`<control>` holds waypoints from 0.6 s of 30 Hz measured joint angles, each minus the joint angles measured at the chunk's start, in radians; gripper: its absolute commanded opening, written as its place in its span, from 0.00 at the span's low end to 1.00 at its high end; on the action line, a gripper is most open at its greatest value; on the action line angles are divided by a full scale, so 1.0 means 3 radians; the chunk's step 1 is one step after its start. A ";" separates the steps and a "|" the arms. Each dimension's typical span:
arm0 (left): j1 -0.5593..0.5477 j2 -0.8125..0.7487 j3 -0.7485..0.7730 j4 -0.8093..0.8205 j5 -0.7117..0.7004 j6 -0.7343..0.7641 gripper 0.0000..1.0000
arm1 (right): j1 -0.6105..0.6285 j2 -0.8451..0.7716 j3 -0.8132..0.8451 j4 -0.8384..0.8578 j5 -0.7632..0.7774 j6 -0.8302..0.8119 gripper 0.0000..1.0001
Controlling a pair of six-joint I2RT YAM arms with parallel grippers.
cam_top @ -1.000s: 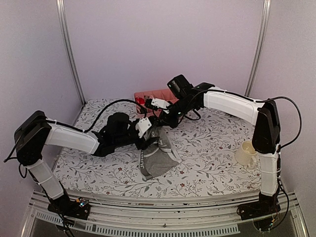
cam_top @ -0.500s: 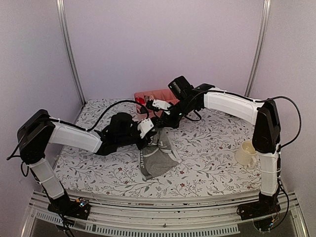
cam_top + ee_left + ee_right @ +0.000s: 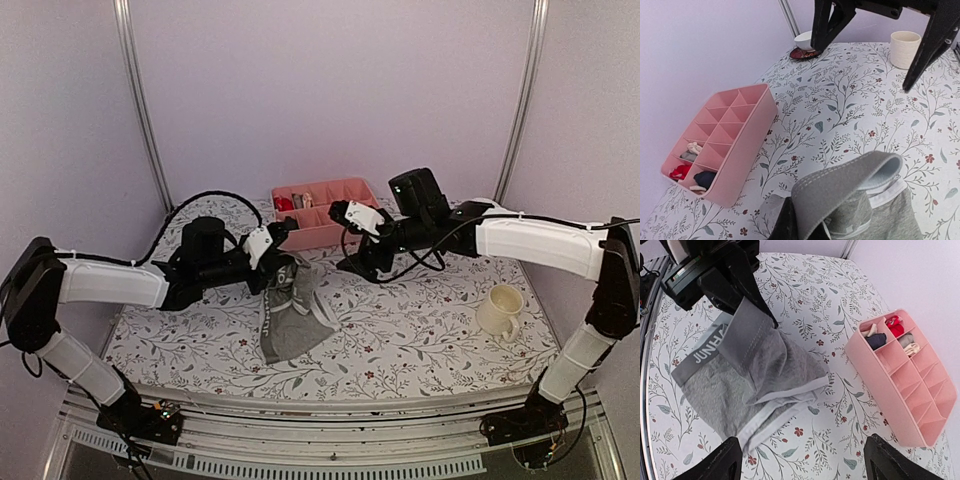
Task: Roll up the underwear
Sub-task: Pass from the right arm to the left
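White capitals reading "JUNHA" are showing on the grey lettered waistband [image 3: 704,352] of the boxer-briefs [image 3: 722,390]. Past the A the band is rising into a fold, so any further letters are hidden, and from the top camera the print is too small to read. No other writing is readable. The underwear [image 3: 293,318] is lying as one rumpled grey heap in the middle of the flowered table cover [image 3: 430,330], in front of the pink tray [image 3: 322,187] and apart from it. The heap's long axis is running from the near edge of the table toward the far side, leaning slightly right as it goes. The lettered band is lying along its left edge, on the left arm's side, and the cloth is spreading away to the right. The briefs [image 3: 782,375] are sitting bunched on top, their pale waistband [image 3: 790,401] running along the heap's right edge. The left gripper [image 3: 284,276] is clenching the heap's far end, pinching a smooth grey band of cloth and holding it up off the table. In the left wrist view that band is draping over a dark finger [image 3: 789,225]. The right gripper [image 3: 807,462] is hovering to the right of the heap's far end, clear of the cloth, with its fingers spread wide and gripping nothing. A cream mug [image 3: 500,310] is standing well off to the right.
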 measured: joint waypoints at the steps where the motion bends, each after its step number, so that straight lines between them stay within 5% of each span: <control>1: 0.0015 -0.0029 -0.0020 -0.0001 0.0046 -0.0019 0.00 | 0.0011 -0.0135 -0.0202 0.0181 0.0039 0.0010 0.93; 8: 0.0075 -0.0131 -0.0069 -0.0004 0.0210 -0.0182 0.00 | 0.0460 -0.0483 -0.1518 0.1584 0.0446 -0.0057 0.94; 18: 0.0108 -0.0136 -0.0169 0.0023 0.0291 -0.0315 0.00 | 0.0813 0.0490 -0.1502 0.2654 0.1039 0.0599 0.80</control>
